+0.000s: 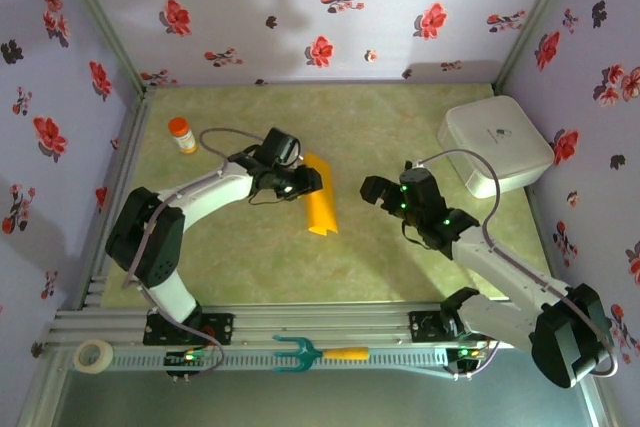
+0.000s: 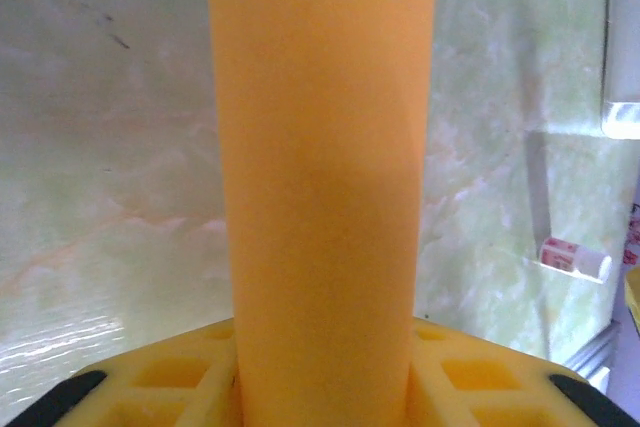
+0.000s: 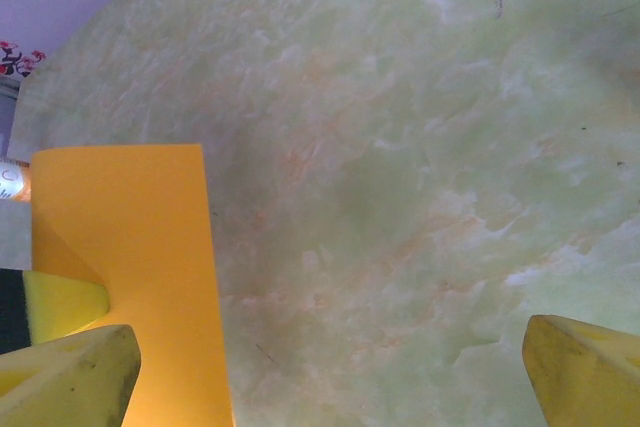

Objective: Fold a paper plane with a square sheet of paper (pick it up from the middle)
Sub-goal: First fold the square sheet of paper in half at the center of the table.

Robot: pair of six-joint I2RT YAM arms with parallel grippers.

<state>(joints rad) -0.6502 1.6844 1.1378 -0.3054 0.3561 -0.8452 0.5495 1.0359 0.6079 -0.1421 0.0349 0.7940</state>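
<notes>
Paper [image 2: 320,197] clamped in left gripper [image 1: 300,183]; right gripper [image 1: 373,192] gaping; green marbled tabletop [image 1: 400,117], floral walls [image 1: 400,42].

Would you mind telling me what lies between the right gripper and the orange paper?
Only bare green table. The top view shows plain surface from the right gripper to the orange paper, and the right wrist view agrees.

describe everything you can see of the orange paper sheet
The paper is plain, matte orange-yellow, folded into a long narrow strip with straight edges, and it looks slightly bowed across its width. It appears to be held above the green table, left of centre. The left gripper has its jaws part open, with the strip held between them.
</notes>
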